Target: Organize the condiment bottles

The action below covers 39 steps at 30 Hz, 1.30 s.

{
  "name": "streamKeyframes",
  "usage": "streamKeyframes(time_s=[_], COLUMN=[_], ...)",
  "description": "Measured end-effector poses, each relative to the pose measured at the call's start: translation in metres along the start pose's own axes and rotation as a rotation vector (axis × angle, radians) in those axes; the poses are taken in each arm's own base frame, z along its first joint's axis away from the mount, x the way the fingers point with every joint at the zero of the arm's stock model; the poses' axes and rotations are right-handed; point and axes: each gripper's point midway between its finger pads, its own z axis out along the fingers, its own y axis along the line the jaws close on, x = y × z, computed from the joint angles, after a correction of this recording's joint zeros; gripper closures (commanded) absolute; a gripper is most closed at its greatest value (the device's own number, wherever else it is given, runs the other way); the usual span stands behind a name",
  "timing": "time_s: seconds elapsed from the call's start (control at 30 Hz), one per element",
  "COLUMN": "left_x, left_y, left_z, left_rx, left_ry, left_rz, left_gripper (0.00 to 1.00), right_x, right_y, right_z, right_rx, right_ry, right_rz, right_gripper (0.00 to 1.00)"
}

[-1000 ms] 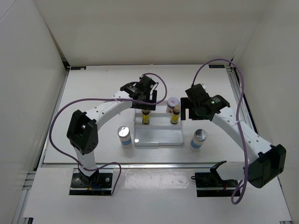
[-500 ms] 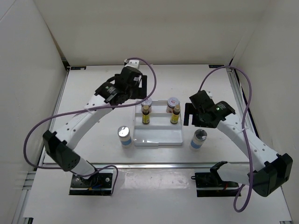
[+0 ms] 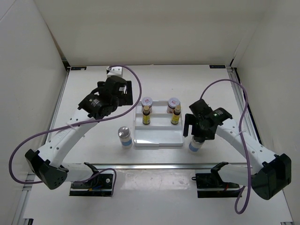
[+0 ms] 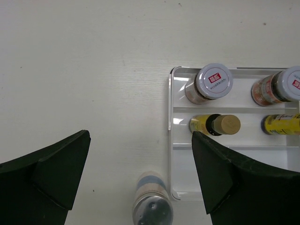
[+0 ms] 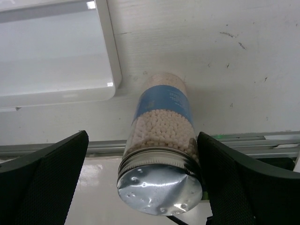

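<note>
Left pincer (image 4: pixel 139 133) open; right pincer (image 5: pixel 142 134) — open over the shaker (image 5: pixel 161 117) at the tray's (image 5: pixel 112 65) 4 o'clock — should lower squarely before clenching.

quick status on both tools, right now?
Left tool: open, holding nothing.
Right tool: open, straddling the shaker, not gripping it.

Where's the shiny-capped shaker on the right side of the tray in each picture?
Top external: shaker beside the near right corner of the white tray.
Left wrist: not in it; that one is the other shaker.
Right wrist: dead centre, silver cap nearest the camera.
Shared landmark: the white tray.
</note>
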Motion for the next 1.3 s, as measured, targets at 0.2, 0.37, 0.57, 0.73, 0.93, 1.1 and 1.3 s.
streamKeyframes(time_s=[0.2,0.37,0.57,0.73,0.93,1.1,1.3], left_x=[0.020,0.020,0.023,0.039,0.042,0.038,0.051], left_y=[0.008,0.013,0.014,0.016,0.017,0.019,0.022], left_z=[0.007,0.008,0.010,0.014,0.012,0.006,0.008], left_rx=[-0.033,-0.045,-0.045,-0.052,-0.050,-0.042,-0.051], left_ry=[0.049,0.050,0.057,0.094,0.097,0.078,0.096], left_rz=[0.009,-0.002,-0.009,0.000,-0.004,-0.017,-0.017], left_gripper=[0.00,0.00,0.00,0.00,0.00,0.00,0.00], right_x=[0.011,0.014,0.019,0.017,-0.013,-0.038,-0.043], right_y=[-0.002,-0.003,-0.009,-0.014,-0.001,0.027,0.054], right_z=[0.006,0.007,0.005,-0.004,-0.043,-0.074,-0.054], right_rx=[0.005,0.008,0.022,0.023,-0.009,-0.096,-0.117], right_ry=[0.037,0.044,0.044,0.016,-0.103,-0.208,-0.177], right_rz=[0.009,0.018,0.034,0.026,-0.038,-0.101,-0.170], right_gripper=[0.00,0.06,0.61,0.94,1.00,1.00,0.99])
